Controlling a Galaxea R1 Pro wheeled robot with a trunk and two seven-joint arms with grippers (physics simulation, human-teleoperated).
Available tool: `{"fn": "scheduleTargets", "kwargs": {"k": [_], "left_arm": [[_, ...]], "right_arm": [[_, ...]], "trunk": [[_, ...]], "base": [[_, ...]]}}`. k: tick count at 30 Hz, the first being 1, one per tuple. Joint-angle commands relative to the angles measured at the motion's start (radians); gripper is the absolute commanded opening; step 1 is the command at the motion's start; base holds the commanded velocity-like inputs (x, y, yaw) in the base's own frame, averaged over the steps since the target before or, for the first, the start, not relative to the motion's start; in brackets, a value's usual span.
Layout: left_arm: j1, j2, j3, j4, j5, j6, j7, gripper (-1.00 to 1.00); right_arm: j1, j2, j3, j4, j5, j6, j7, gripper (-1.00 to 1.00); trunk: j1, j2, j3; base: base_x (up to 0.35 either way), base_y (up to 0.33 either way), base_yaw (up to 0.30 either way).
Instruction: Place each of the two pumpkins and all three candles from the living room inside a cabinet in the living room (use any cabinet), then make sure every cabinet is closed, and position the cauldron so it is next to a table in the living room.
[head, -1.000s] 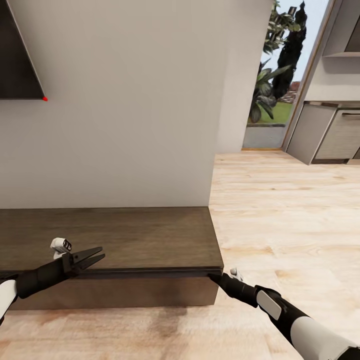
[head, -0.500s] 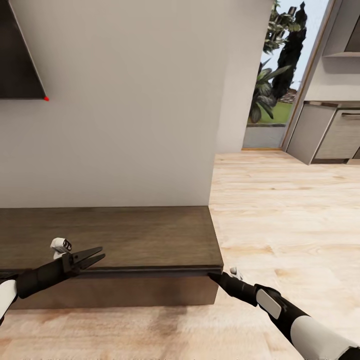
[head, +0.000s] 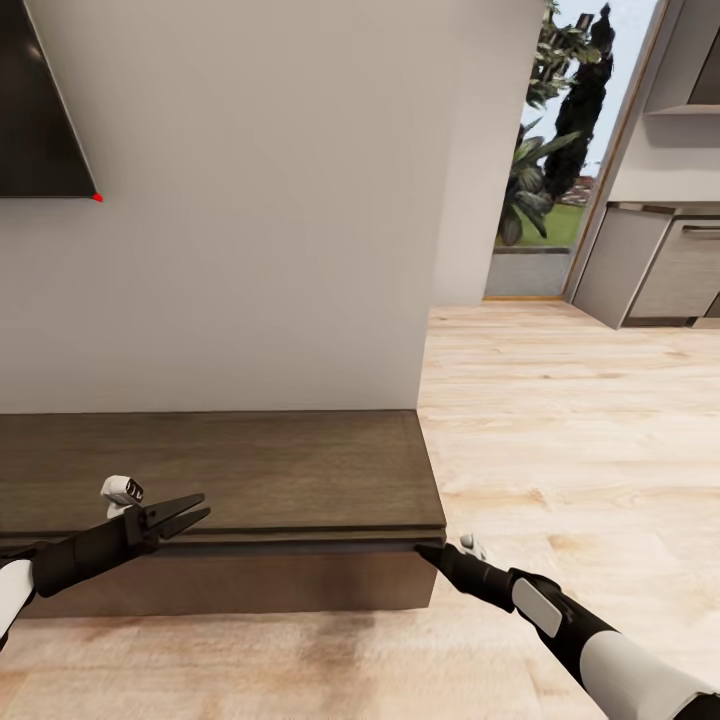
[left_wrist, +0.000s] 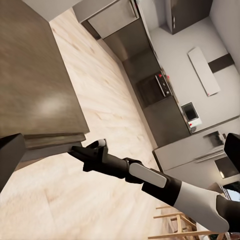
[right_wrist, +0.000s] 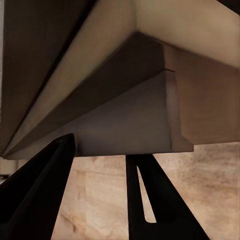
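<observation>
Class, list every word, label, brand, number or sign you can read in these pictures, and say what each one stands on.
None: no readable text on the cabinet, the wall screen or the kitchen units.
The small panels on the oven and the microwave in the left wrist view are too small and blurred to read.

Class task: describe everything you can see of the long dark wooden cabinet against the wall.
The cabinet is a long, low, dark brown wood-grain unit standing on the pale plank floor against the white wall. Its front is flat and handleless. The right tool sits at its front right corner, under the top's edge; the left tool hovers over the top.
</observation>
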Motion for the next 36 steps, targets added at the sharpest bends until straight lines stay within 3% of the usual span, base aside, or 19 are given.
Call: {"fn": "scheduleTargets", "kwargs": {"k": [1,36], "left_arm": [[0.0,0.0,0.001,0.0,-0.001,0.004,-0.003,1.0],[0.0,0.0,0.001,0.0,-0.001,0.004,-0.003,1.0]], "right_arm": [[-0.002,-0.001,-0.007,-0.02,-0.038,0.016,0.048,-1.0],[-0.002,-0.001,-0.007,-0.021,-0.038,0.018,0.049,-1.0]], "trunk": [[-0.001,-0.001,-0.001],[-0.001,-0.001,-0.001]], "base": [[-0.014,0.0,0.0],[-0.047,0.0,0.0]]}}
